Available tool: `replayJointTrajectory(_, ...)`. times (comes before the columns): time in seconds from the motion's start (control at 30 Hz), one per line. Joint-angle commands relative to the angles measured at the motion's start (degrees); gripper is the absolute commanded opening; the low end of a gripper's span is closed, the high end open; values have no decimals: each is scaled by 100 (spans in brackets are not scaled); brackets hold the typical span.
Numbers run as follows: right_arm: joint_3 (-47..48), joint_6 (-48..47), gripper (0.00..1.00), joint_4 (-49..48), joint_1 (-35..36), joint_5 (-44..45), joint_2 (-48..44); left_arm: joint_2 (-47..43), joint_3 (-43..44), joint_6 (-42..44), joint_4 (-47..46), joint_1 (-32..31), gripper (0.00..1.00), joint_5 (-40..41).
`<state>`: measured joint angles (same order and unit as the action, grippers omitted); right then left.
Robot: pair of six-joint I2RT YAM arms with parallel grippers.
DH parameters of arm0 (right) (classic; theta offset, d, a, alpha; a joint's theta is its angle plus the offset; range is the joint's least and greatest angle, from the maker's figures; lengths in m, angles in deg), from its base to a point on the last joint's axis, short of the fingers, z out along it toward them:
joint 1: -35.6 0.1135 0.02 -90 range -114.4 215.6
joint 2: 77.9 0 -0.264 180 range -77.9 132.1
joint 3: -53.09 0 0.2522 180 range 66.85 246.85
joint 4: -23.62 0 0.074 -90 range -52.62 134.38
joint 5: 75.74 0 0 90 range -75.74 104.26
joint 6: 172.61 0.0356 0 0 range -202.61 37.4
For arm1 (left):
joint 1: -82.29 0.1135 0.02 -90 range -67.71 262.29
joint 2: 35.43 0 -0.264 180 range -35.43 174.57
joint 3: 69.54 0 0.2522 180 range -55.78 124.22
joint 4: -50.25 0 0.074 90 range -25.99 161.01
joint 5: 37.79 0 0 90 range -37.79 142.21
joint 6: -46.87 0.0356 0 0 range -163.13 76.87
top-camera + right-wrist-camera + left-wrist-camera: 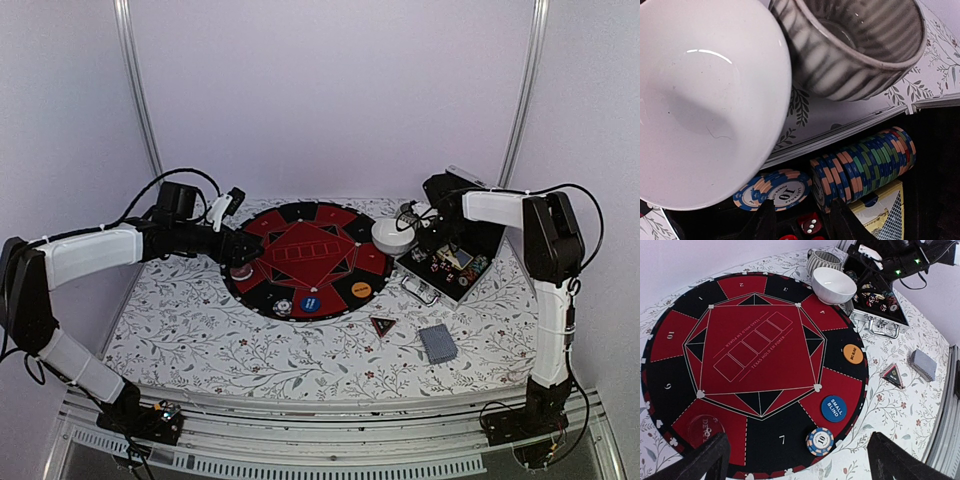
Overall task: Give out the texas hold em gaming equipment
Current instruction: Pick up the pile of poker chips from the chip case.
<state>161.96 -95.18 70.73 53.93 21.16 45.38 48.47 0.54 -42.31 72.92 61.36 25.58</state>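
Hovering the left pincer [797, 447] wide open at the edge of the mat [670, 340] near the blue 10 chip [820, 441]; dangling the right pincer [805, 220] released, gripping nothing, above the chip row [865, 165] in the case [880, 327]. Spotting triangular marker [892, 375] and cards [923, 364] lying on the counter [900, 410].

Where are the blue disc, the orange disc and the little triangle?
blue disc [833, 408], left wrist view, middle of its face.
orange disc [853, 354], left wrist view, middle of its face.
triangle marker [892, 375], left wrist view, its centre.
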Motion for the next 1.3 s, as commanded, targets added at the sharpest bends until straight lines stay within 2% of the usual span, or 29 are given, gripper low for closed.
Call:
replayJointTrajectory(0.0,-76,83,42,-73,20,-329,-438,53,139,-29,77,63,98,-119)
replayJointTrajectory(0.13,-115,142,53,-50,39,-205,-533,35,135,-21,81,58,98,-124)
replayJointTrajectory(0.23,-371,189,53,-157,211,-120,-565,35,143,-26,76,64,98,-132)
replayJointTrajectory(0.4,-515,180,49,-295,377,-100,-473,35,141,-34,77,62,98,-142)
replayJointTrajectory(0.67,-327,230,61,-462,424,68,-101,36,134,-20,85,71,98,-134)
replayJointTrajectory(0.77,-269,213,62,-536,417,209,43,37,134,-14,91,71,98,-136)
replayJointTrajectory(1.0,-354,191,60,-731,422,494,210,44,134,-5,85,71,98,-131)
replayJointTrajectory(1.17,-388,235,51,-793,409,962,242,37,138,-3,98,71,98,-134)
replayJointTrajectory(1.27,-372,285,42,-807,376,1082,228,31,143,-5,94,71,98,-129)
